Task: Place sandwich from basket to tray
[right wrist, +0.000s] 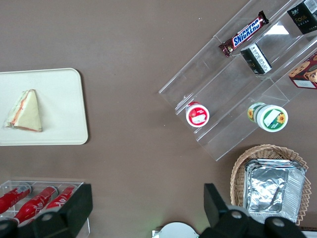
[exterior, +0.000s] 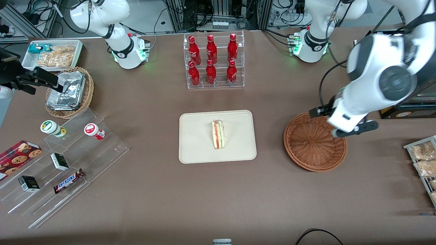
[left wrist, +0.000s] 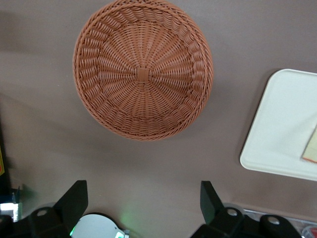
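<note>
The sandwich lies on the cream tray in the middle of the table, its layered cut edge facing up. The right wrist view shows the same sandwich on the tray. The reddish-brown wicker basket stands beside the tray, toward the working arm's end, with nothing in it. My gripper hangs open and holding nothing, high above the rim of the basket farthest from the front camera. The left wrist view shows the gripper, the basket, a corner of the tray and an edge of the sandwich.
A clear rack of red bottles stands farther from the front camera than the tray. Toward the parked arm's end are a tan basket of foil packs, a white snack bin and an acrylic stepped shelf. Snack bags lie at the working arm's end.
</note>
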Robot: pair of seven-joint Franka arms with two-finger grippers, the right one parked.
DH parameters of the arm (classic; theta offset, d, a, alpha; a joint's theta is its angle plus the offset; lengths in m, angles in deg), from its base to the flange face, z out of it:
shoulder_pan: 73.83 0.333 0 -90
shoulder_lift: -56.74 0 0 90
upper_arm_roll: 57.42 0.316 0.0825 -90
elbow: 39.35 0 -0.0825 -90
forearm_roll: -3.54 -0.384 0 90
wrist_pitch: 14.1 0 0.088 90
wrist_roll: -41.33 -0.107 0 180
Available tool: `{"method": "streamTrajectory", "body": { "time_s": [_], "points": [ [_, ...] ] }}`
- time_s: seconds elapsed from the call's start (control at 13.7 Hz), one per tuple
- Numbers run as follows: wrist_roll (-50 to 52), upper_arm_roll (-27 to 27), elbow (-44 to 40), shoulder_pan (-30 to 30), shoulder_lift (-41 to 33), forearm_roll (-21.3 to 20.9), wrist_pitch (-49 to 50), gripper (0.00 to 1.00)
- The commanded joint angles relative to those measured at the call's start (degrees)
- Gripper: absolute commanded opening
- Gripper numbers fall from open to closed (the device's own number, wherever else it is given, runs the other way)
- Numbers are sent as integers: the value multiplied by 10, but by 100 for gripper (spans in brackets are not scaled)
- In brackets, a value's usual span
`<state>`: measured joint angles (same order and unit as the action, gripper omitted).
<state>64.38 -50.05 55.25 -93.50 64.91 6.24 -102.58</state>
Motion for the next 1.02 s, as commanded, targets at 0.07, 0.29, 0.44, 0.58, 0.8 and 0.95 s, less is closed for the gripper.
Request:
{"method": "streamTrajectory", "body": {
  "time_s": [0.07, 0.29, 0.44, 0.58, 0.8, 0.95],
  "points": [
    [-55, -95, 21, 104, -51, -26, 30, 100],
    [-96, -166, 23, 197, -74, -38, 47, 100],
    [-143, -197, 21, 254, -89, -38, 60, 100],
    [-201, -198, 17, 284, -100, -38, 62, 100],
    [-208, -198, 5, 297, -101, -43, 59, 100],
    [-209, -197, 4, 297, -101, -50, 55, 100]
  ]
}}
